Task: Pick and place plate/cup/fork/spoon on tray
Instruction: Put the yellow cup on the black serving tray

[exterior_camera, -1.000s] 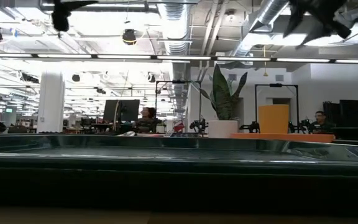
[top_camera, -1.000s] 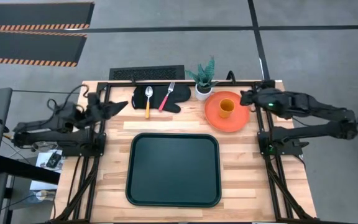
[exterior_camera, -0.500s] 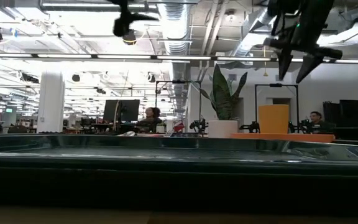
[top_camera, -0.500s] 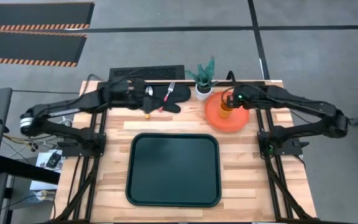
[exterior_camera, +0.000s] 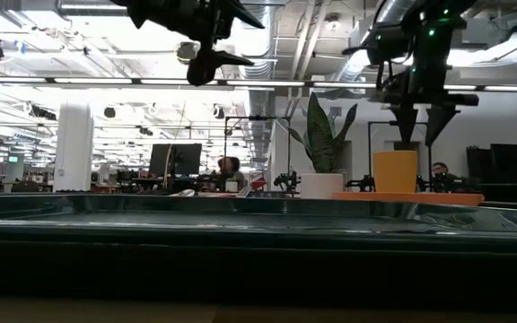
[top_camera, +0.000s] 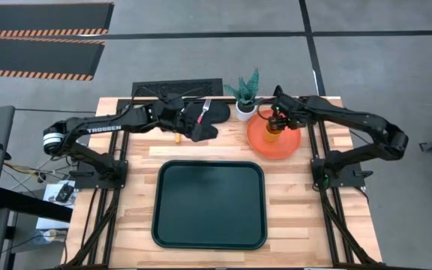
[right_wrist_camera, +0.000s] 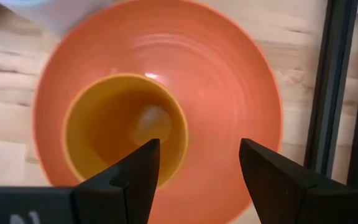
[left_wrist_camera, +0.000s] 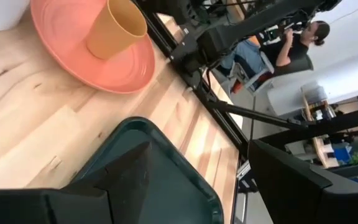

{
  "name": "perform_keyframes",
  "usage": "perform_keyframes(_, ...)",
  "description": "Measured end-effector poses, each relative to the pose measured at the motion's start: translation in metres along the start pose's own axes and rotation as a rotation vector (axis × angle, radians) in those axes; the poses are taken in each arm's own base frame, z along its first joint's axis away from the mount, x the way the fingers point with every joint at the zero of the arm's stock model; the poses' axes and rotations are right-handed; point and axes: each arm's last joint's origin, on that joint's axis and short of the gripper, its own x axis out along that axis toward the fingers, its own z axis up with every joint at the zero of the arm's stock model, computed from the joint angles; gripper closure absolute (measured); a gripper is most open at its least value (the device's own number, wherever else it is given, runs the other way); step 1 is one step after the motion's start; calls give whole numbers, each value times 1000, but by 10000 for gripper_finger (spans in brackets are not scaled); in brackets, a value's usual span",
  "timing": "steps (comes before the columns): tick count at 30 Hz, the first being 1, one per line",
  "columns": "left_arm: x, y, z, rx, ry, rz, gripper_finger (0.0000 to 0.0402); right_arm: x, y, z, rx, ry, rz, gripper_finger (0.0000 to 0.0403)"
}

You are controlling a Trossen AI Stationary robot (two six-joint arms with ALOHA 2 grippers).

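The left end effector (top_camera: 177, 112) covered most of the mitt's (top_camera: 205, 120) near end in the high view, hiding the spoon except for a bit of orange handle (top_camera: 177, 137) poking out just beyond it; the fork (top_camera: 203, 106) showed plainly beside it. In the left wrist view its two fingers (left_wrist_camera: 129, 180) stood wide apart, nothing between them. That arm reached long across the desk (top_camera: 291, 210) from the left, nearly level.

The right end effector (top_camera: 274, 120) hung directly above the cup (top_camera: 274, 129), pointing straight down, its arm bent in from the right. In the right wrist view its fingers (right_wrist_camera: 138, 171) were spread, one over the cup's rim and one over bare plate, gripping nothing. In the low view its tips (exterior_camera: 416, 126) sat just above the cup's top.

Counted: one cup, standing upright on one plate (top_camera: 283, 142); one fork, one spoon, one mitt, one potted plant (top_camera: 246, 94) just beside the right end effector; one tray (top_camera: 209, 204), nearer the desk's front and well apart from both end effectors, holding nothing.
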Motion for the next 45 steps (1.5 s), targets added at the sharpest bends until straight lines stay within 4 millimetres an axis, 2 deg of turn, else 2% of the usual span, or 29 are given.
perform_keyframes(7,0,-2,2,11,-20,-18,145,17,1,5,-30,57,-38,159)
perform_keyframes(17,0,-1,3,13,-41,8,145,27,12,11,-46,60,50,167)
perform_keyframes(25,0,-1,3,12,-45,13,145,27,10,11,-54,68,36,237)
perform_keyframes(35,0,-1,3,12,-47,15,145,29,4,16,-56,71,23,384)
perform_keyframes(37,0,-1,3,12,-46,15,145,29,3,16,-61,69,24,393)
perform_keyframes(42,0,-1,2,12,-39,8,145,29,4,16,-69,69,24,386)
perform_keyframes(45,0,-2,1,13,-7,-24,145,22,4,18,-84,59,35,397)
